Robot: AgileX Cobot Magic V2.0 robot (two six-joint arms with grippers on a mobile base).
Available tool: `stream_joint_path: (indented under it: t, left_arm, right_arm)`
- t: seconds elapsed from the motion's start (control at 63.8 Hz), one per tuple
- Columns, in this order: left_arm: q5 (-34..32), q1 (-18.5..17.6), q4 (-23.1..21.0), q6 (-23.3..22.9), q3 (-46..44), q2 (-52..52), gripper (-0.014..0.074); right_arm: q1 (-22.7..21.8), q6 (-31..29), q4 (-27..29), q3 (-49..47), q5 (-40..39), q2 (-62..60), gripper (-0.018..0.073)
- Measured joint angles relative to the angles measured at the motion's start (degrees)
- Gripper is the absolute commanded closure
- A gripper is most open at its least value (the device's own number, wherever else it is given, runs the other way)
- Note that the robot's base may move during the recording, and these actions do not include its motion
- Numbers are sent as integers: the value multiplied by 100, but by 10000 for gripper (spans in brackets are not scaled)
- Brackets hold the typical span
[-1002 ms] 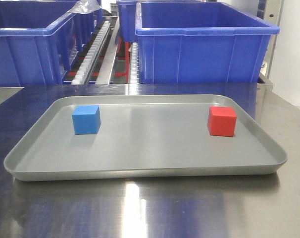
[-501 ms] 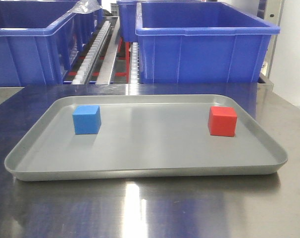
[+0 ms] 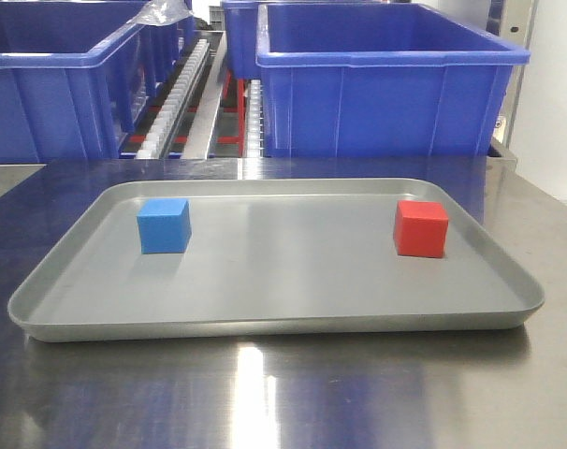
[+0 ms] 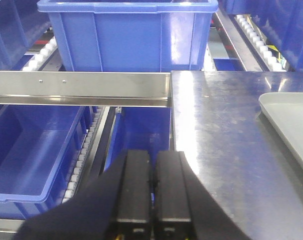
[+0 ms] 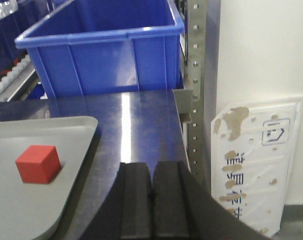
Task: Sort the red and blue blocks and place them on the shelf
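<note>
A blue block (image 3: 164, 225) rests on the left part of a grey tray (image 3: 265, 323), and a red block (image 3: 420, 228) rests on its right part. The red block (image 5: 37, 164) also shows in the right wrist view, left of my right gripper (image 5: 151, 167), which is shut and empty over the steel tabletop. My left gripper (image 4: 154, 155) is shut and empty, hanging off the table's left edge above lower crates. The shelf rail (image 4: 81, 87) with small screws runs across the left wrist view; its white roller tracks (image 3: 176, 94) lie behind the tray.
Large blue crates (image 3: 386, 79) stand on the rack behind the steel tabletop (image 3: 265, 393). Another crate (image 4: 36, 150) sits on a lower tier at the left. A perforated steel upright (image 5: 195, 75) and a white panel (image 5: 256, 160) stand at the table's right edge.
</note>
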Motion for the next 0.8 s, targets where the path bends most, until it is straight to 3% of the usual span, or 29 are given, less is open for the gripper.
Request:
stream_joint_path:
  t: [0.799]
  left_arm:
    - [0,0,0,0,0,0,473]
  right_arm:
    - [0,0,4,-1742,671,2672,506]
